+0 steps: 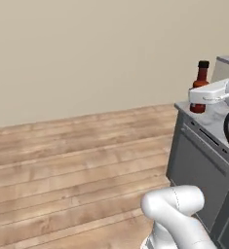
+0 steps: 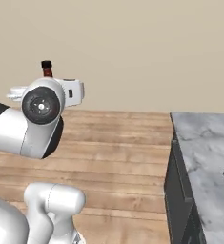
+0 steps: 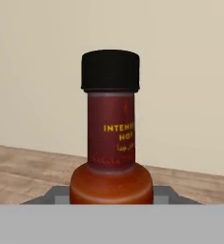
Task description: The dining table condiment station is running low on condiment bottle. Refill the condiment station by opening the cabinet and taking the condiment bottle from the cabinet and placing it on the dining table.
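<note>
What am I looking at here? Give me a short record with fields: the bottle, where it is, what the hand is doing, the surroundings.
bottle: condiment bottle, dark red, black cap, upright
where: in the air, clear of the marble-topped counter
hand: gripper around the bottle's lower body, apparently gripping it
surroundings: wooden floor, plain beige wall

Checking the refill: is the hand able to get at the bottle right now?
Likely yes: the hand already holds the upright bottle in the air.
</note>
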